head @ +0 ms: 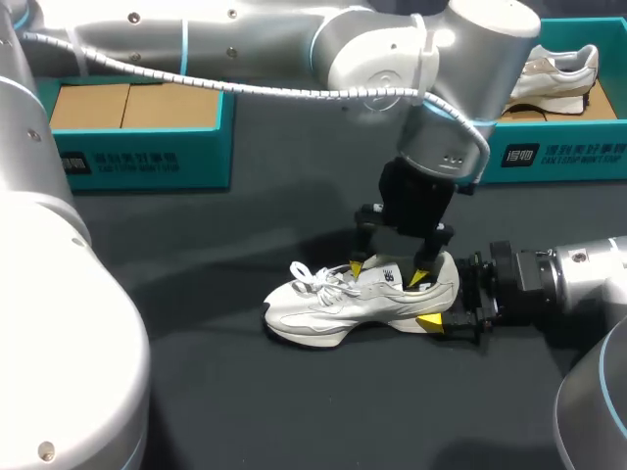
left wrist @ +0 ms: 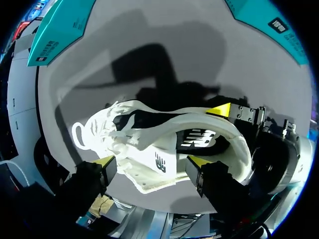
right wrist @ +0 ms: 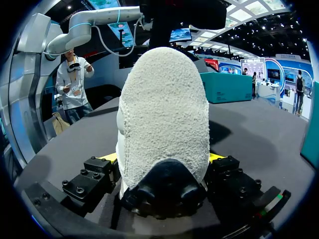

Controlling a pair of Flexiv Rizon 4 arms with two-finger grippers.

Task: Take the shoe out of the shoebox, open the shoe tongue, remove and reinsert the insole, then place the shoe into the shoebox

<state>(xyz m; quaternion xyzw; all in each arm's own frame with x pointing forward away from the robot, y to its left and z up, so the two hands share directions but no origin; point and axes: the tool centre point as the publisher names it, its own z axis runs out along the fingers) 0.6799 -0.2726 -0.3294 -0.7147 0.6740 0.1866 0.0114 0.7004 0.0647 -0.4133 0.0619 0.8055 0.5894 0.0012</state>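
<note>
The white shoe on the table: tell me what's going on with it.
The white shoe stands on the table. The right hand grips its heel from both sides. The left hand hangs over the shoe's opening, its fingers spread and open, holding nothing.

Silver arms (head: 245,39); left pincer (head: 387,272) black, yellow-tipped

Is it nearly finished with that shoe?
Roughly midway. The white lace-up sneaker is out of the teal cardboard shoebox. The right hand grips its heel; the open left hand is at its opening, where a white tongue sticks out. Finishing the insole and reboxing remain.
</note>
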